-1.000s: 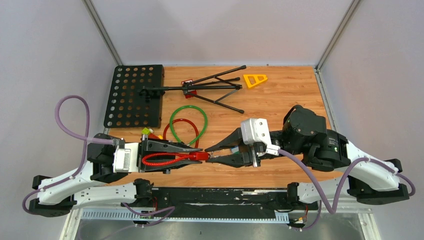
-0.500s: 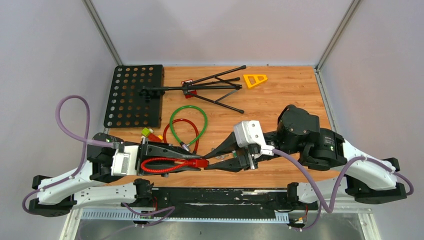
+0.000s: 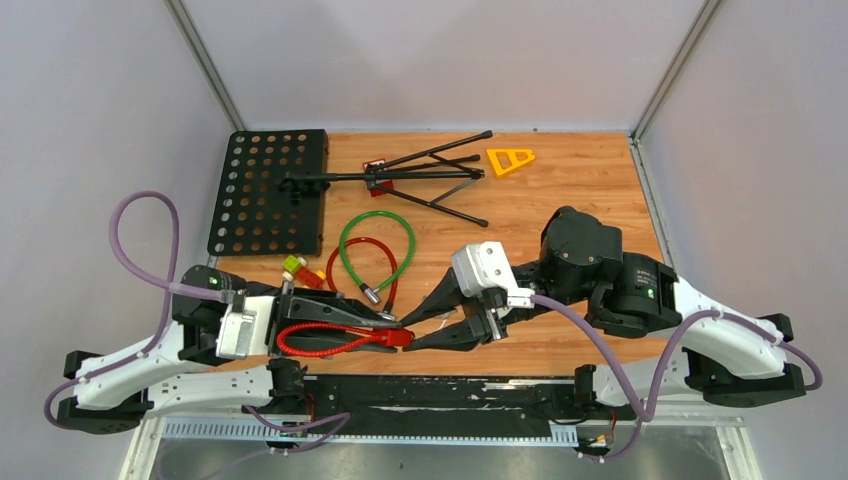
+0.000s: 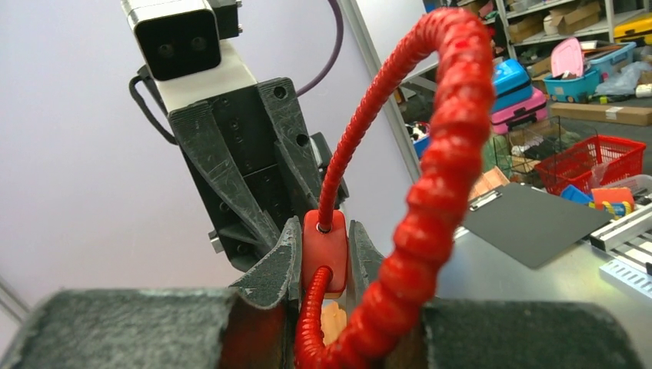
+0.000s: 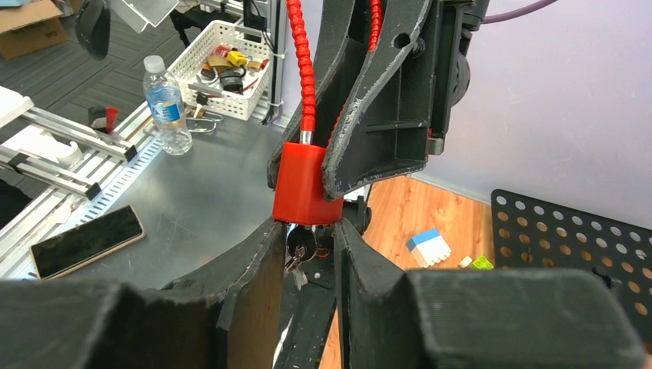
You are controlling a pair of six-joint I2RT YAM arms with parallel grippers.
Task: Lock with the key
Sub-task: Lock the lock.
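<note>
The left gripper [image 3: 388,330] is clamping the red cable lock [image 4: 454,154] by its lock body [image 4: 324,250]. Its jaws are pressing close onto the body's two flanks over the near part of the wooden table [image 3: 570,190], and the ribbed cable is looping back over the wrist. The right gripper [image 5: 309,229] is facing it tip to tip, jaws standing narrowly apart either side of the key [image 5: 298,247] at the body's end. The key's head is showing in the gap between its fingers, so they are not pinching it. A green cable loop [image 3: 341,247] and a dark red one [image 3: 331,265] are lying just behind the grippers. A perforated black plate [image 3: 268,190], a folded black stand [image 3: 400,178] and a yellow triangle [image 3: 510,159] are lying further back.
</note>
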